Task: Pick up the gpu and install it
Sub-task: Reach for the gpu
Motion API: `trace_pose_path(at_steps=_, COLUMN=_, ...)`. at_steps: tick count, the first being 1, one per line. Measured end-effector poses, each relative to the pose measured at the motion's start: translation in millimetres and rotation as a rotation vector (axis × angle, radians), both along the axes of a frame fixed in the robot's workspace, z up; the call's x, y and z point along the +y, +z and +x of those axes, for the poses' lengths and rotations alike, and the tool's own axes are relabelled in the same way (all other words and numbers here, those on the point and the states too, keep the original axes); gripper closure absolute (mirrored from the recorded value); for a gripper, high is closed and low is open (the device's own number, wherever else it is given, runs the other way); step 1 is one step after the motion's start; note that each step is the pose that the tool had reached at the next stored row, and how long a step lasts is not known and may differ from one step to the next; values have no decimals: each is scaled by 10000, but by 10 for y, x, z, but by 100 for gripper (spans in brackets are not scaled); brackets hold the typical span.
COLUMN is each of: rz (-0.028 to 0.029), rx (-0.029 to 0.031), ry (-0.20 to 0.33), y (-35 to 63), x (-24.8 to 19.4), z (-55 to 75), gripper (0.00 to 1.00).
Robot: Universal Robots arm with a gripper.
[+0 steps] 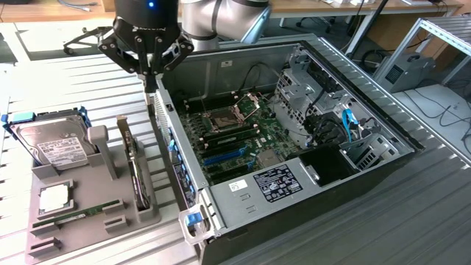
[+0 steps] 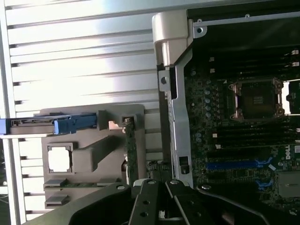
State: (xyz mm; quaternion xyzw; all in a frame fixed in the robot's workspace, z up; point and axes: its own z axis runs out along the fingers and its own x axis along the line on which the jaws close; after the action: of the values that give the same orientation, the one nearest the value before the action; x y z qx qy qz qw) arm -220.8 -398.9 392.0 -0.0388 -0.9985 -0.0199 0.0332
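Note:
The gpu [image 1: 137, 165] stands on its edge in a slot of the grey holder [image 1: 110, 221], at the exterior view's left of the open computer case [image 1: 243, 196]. It is a thin black card with a silver bracket at its far end. In the wrist view the gpu [image 2: 130, 146] appears edge-on against the holder. My gripper [image 1: 151, 83] hangs high above the far end of the card, over the case's side wall. Its fingers are shut with nothing between them. In the wrist view the gripper [image 2: 157, 188] sits just past the near end of the card.
A silver hard drive [image 1: 55, 146] in blue rails stands in the holder, with a processor chip [image 1: 55, 199] and a green RAM stick [image 1: 77, 213] lying nearer the front. Inside the case the motherboard [image 1: 235, 135] has a blue slot [image 1: 224, 156]. A drive cage [image 1: 301, 105] fills the case's right side.

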Motion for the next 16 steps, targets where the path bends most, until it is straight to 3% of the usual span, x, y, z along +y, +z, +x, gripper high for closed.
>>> trace_pose_path(at_steps=12, rz=1, rx=-7, ry=-1, y=-4, x=0, z=-325, gripper=89)
trace_pose_path(at_steps=16, rz=0, rx=-6, ry=1, y=-4, x=0, z=-327, gripper=89)
